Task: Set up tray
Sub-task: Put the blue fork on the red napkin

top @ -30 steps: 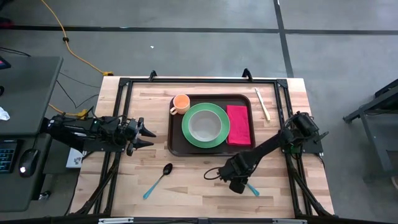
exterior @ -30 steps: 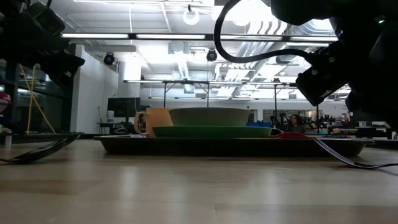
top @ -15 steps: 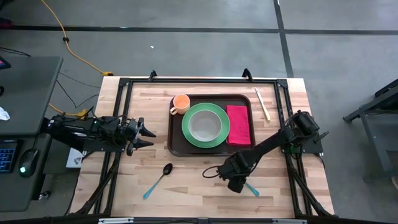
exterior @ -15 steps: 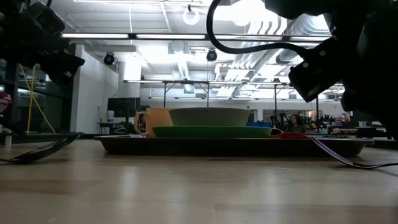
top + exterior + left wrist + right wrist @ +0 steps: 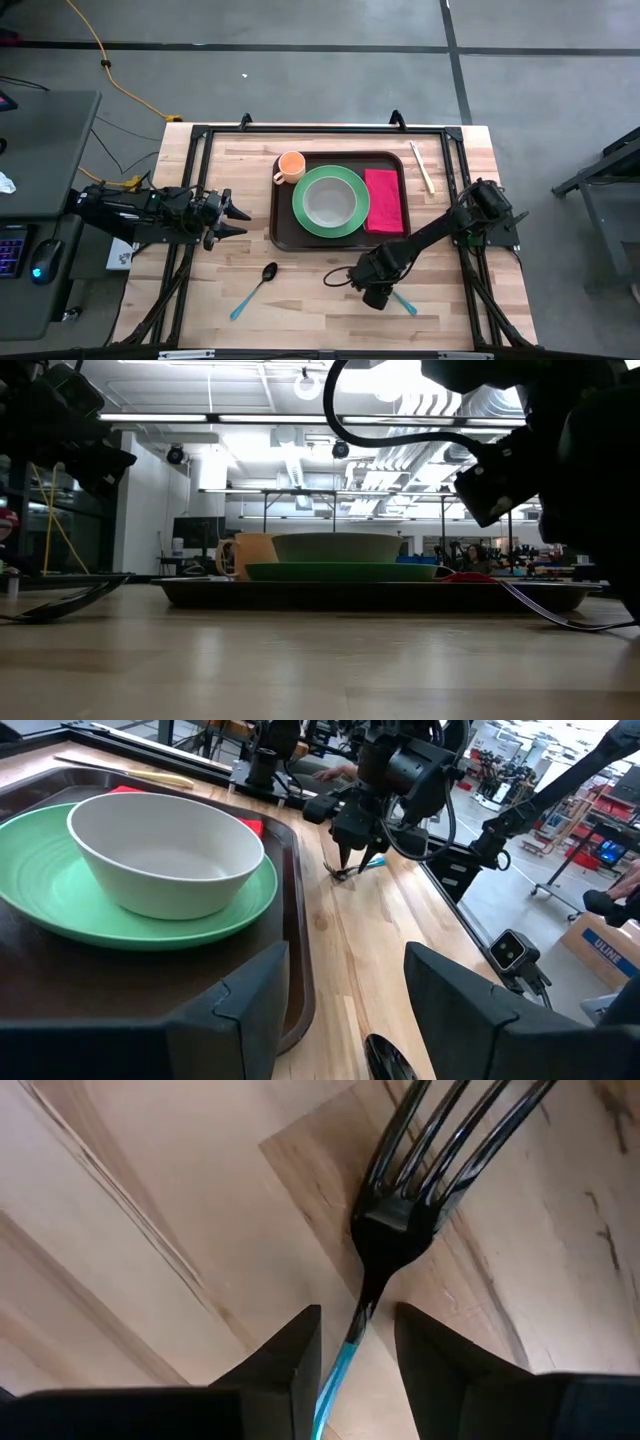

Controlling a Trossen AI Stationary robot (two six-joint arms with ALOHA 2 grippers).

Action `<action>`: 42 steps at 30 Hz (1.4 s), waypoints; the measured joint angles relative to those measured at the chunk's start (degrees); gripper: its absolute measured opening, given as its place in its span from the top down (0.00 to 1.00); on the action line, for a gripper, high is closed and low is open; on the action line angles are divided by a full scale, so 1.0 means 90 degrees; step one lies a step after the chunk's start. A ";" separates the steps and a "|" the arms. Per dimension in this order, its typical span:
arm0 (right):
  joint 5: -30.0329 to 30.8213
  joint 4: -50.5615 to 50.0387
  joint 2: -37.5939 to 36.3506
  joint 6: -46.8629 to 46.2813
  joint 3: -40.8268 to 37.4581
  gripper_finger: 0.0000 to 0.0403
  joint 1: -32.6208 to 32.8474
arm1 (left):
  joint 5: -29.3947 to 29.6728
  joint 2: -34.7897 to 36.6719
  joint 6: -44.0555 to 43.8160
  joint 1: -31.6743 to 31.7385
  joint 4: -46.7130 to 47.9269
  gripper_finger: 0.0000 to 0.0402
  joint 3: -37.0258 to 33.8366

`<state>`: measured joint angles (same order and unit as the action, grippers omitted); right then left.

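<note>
1. The tray (image 5: 282, 212) sits toward the back middle of the wooden surface (image 5: 300, 320). It's already loaded: green plate (image 5: 302, 220) in the middle with a white bowl (image 5: 329, 204) on top, orange cup (image 5: 291, 166) in its back-left corner, red napkin (image 5: 383, 200) along its right side.
2. The right gripper (image 5: 355, 1342) is down low over the surface in front of the tray's right end. Its fingers sit apart on either side of the blue-handled fork (image 5: 400, 1200), not clamped yet.
3. The left gripper (image 5: 240, 221) hangs off to the tray's left, fingers spread, holding nothing.
4. A spoon (image 5: 255, 289) with a blue handle lies on the surface in front of the tray's left corner.
5. A knife with a cream-coloured handle lies just past the tray's right edge.
</note>
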<state>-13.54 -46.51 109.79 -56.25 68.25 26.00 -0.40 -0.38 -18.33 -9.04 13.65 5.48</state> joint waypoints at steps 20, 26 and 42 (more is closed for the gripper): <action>0.0322 -0.0109 0.0086 -0.0343 0.0001 0.86 0.0091 | 0.0000 -0.0002 0.0000 0.0000 0.0022 0.43 0.0000; 0.0428 -0.0142 0.0089 -0.0369 -0.0007 0.99 0.0119 | 0.0000 -0.0002 0.0000 0.0002 0.0025 0.43 0.0002; 0.0165 -0.0278 0.0044 -0.0441 -0.0011 0.99 0.0107 | 0.0000 -0.0002 0.0000 0.0001 0.0029 0.43 0.0002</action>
<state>-12.06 -49.01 110.18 -60.22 68.15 26.96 -0.40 -0.40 -18.33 -9.03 13.91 5.50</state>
